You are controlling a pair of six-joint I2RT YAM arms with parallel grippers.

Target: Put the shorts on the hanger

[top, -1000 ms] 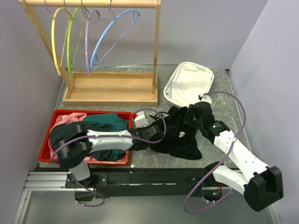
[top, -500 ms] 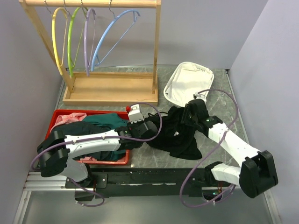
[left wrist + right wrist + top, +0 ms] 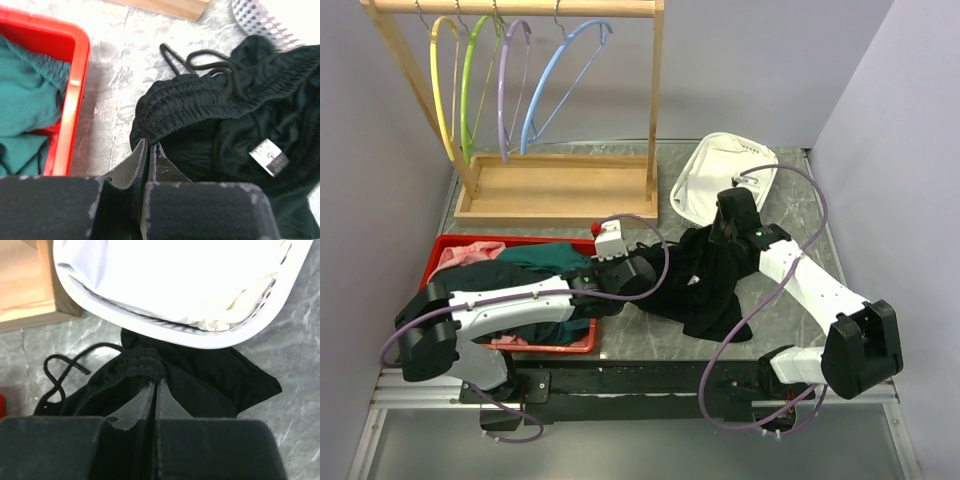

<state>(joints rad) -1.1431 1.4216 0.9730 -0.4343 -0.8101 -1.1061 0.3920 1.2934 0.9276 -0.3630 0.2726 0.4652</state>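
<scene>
The black shorts (image 3: 705, 290) lie crumpled on the grey table between the two arms. In the left wrist view my left gripper (image 3: 148, 143) is shut on the near-left end of the ribbed waistband of the shorts (image 3: 235, 120). My right gripper (image 3: 155, 382) is shut on a bunched bit of waistband of the shorts (image 3: 210, 380), just in front of the white basket. From above, the left gripper (image 3: 650, 280) sits at the shorts' left edge and the right gripper (image 3: 720, 240) at their far edge. The light blue hanger (image 3: 565, 70) hangs on the wooden rack, far back left.
A red bin (image 3: 520, 240) with teal and pink garments sits under the left arm. A white basket (image 3: 720, 180) stands just behind the shorts. The wooden rack (image 3: 555, 190) also carries yellow, green and lilac hangers. The shorts' drawstring (image 3: 200, 57) trails on the table.
My right gripper has shut on the waistband and shifted back toward the white basket, drawing the fabric with it. The left arm rose, staying shut on the shorts.
</scene>
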